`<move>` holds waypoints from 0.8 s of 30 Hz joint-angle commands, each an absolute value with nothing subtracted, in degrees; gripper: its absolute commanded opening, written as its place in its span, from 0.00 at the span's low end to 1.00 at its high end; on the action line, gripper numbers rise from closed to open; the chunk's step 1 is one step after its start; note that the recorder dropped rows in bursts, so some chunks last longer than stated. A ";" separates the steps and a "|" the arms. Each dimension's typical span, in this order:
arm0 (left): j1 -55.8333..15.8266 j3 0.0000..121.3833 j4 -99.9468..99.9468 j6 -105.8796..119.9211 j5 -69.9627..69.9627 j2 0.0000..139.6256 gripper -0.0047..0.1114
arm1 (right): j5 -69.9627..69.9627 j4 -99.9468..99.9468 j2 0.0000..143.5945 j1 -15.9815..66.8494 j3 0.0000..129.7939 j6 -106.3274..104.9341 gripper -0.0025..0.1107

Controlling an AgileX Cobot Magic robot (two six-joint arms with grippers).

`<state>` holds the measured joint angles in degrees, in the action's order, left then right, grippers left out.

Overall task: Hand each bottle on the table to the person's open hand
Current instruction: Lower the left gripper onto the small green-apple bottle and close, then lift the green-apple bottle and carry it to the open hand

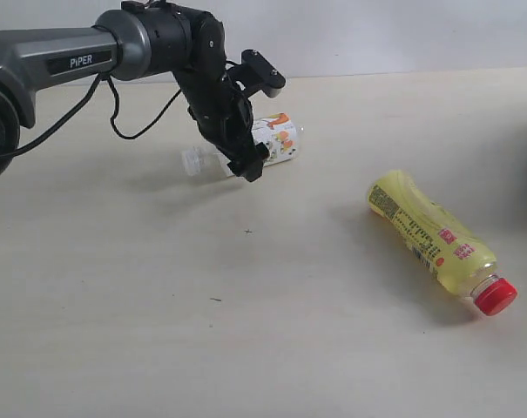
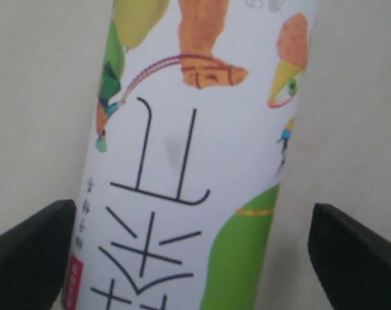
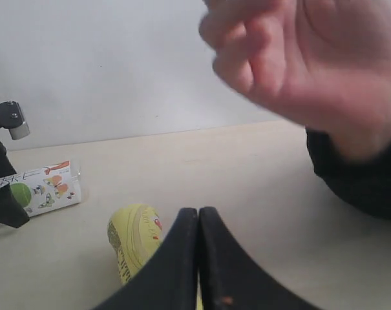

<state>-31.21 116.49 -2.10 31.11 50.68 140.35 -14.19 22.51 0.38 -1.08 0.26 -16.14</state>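
Observation:
A white bottle with a green label (image 1: 279, 139) lies on its side on the table (image 1: 158, 305), just left of centre. My left gripper (image 1: 254, 152) is open and straddles it. In the left wrist view the bottle (image 2: 182, 161) fills the space between the black fingers (image 2: 33, 252), with a small gap on one side. The yellow bottle with a red cap (image 1: 429, 235) lies on its side at the right. My right gripper (image 3: 199, 223) is shut and empty, well above the table. The person's open hand (image 3: 311, 64) is to the right of the yellow bottle. The two clear bottles are out of view.
The hand's black sleeve (image 3: 363, 174) rests on the table beside my right gripper. A pale wall runs behind the table's far edge (image 1: 402, 74). The left arm's cable (image 1: 115, 113) hangs over the table.

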 commanded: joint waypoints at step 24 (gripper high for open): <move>-31.27 116.59 -10.50 13.14 53.27 127.95 0.04 | -14.04 22.46 0.00 -1.32 0.00 -16.38 0.02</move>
